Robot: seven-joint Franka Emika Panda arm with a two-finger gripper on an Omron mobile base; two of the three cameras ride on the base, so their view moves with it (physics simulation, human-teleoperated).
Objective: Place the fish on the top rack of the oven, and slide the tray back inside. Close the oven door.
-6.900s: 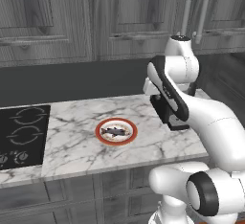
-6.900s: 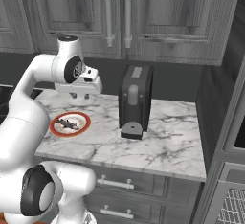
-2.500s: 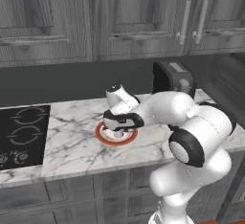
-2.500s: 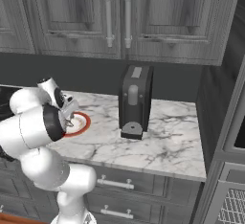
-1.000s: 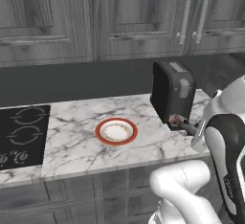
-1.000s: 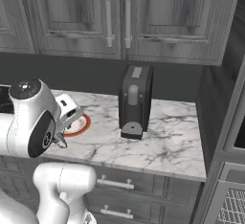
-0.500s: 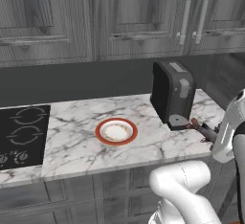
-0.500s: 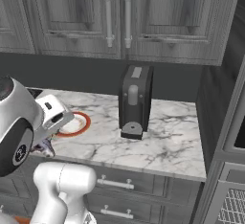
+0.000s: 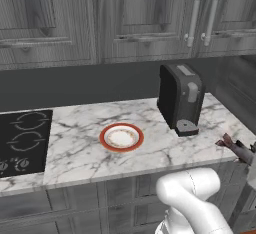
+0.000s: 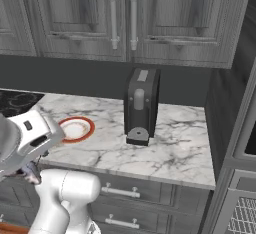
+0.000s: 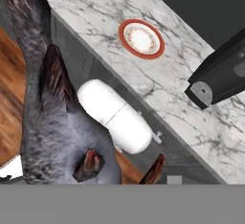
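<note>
Carry phase: the fish (image 11: 45,108) is off the counter and in the gripper (image 11: 72,170), seen close up in the hand view as a long dark grey body running from the bottom of the frame to its upper left corner, with brownish fins. The finger tips themselves are hidden behind the body, so the jaw gap cannot be read directly; I judge them clamped on the fish because it hangs in front of the camera with nothing under it. In the left base view the fish (image 9: 236,148) pokes in at the far right edge, tail leftward, just off the right end of the marble counter (image 9: 150,153) and below its top. The red-rimmed plate (image 9: 121,138) stands bare near the counter's middle, the black coffee machine to its right. The oven (image 10: 245,128) lies at the right edge of the right base view, with a patch of the wire rack (image 10: 243,217) at the lower right corner; whether the rack is pulled out cannot be told from so small a piece. To do this step well: keep the grip firm, swing clear of the counter end and cabinet fronts, bring the fish in level over the rack's middle, lower until it touches the wires, then release.
</note>
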